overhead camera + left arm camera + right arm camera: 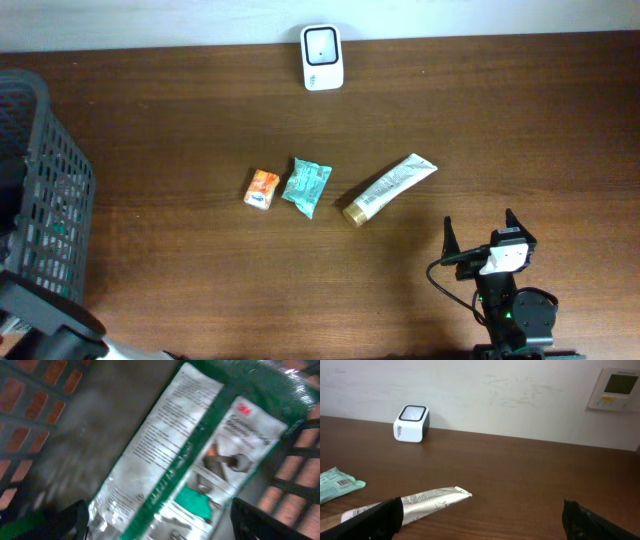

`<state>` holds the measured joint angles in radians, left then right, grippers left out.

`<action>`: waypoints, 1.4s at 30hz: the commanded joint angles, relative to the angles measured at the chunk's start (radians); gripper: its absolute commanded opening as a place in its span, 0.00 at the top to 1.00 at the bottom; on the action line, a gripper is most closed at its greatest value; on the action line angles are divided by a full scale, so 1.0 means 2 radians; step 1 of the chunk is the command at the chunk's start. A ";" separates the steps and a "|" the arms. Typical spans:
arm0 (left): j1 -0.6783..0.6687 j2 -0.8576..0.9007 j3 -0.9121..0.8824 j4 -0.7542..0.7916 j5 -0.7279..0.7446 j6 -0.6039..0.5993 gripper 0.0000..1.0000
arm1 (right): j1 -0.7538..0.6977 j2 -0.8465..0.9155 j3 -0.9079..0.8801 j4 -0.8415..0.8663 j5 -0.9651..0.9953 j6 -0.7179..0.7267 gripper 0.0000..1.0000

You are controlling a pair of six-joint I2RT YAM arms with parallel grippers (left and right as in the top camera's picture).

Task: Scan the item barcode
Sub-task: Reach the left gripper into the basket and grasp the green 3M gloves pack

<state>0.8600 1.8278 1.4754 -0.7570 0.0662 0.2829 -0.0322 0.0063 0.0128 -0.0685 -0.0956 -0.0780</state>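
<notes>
My left claw [159, 510] hangs open over the green packet [165, 445] inside the basket [50, 200]; right claw [481, 510] gapes empty above the tabletop [530, 475], near the tube [420, 502].

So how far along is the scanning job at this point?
Not done yet: one green 3M pack still lies inside the basket, with the left gripper spread open over it. In hand: nothing; the right gripper is open and empty too. Left: the orange packet, teal packet and tube lie on the table, apart from the scanner.
</notes>
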 commanded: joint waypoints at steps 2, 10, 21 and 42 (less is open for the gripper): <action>0.006 0.041 -0.003 0.019 -0.003 0.084 0.11 | -0.003 -0.001 -0.004 -0.002 0.001 0.004 0.02; 0.007 0.111 -0.003 0.050 -0.003 0.103 0.12 | -0.003 -0.001 -0.004 -0.002 0.001 0.004 0.02; 0.007 0.182 -0.003 0.069 0.005 0.103 0.12 | -0.003 -0.001 -0.004 -0.002 0.001 0.004 0.02; 0.007 0.166 0.078 -0.046 0.048 0.050 1.00 | -0.003 -0.001 -0.004 -0.002 0.001 0.004 0.02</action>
<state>0.8734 2.1204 1.5818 -0.7734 0.2203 0.4553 -0.0322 0.0063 0.0128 -0.0681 -0.0956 -0.0784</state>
